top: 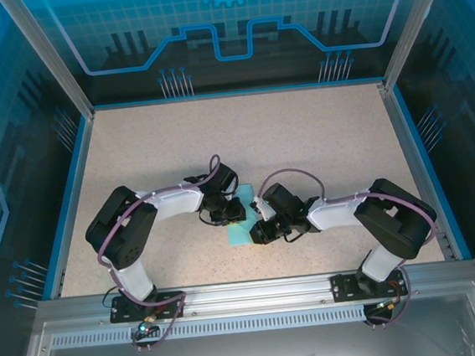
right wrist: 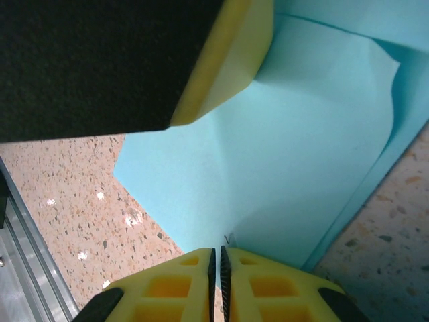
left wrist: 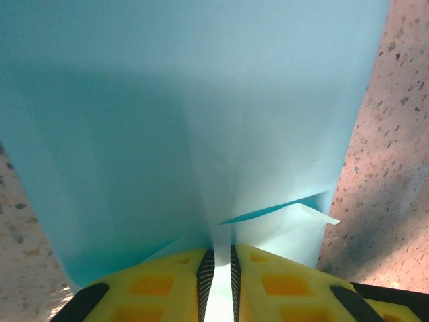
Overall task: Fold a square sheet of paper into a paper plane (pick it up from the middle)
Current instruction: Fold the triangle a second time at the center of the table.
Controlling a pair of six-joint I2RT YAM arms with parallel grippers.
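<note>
Speckled desk (top: 301, 138), frame centre: square sheet of paper (top: 240, 231) between both arms; left pincer (left wrist: 218, 260) clamped on it, right pincer (right wrist: 217, 255) pinching its right edge.

Bright even light; the paper (left wrist: 201, 100) blurs softly close-up.

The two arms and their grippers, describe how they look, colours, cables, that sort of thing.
The left arm and right arm each have white links joined by bulky black housings, with a purplish-grey cable looping alongside. The left gripper and right gripper have yellow fingers with recessed pockets and black ribbed pads.
</note>
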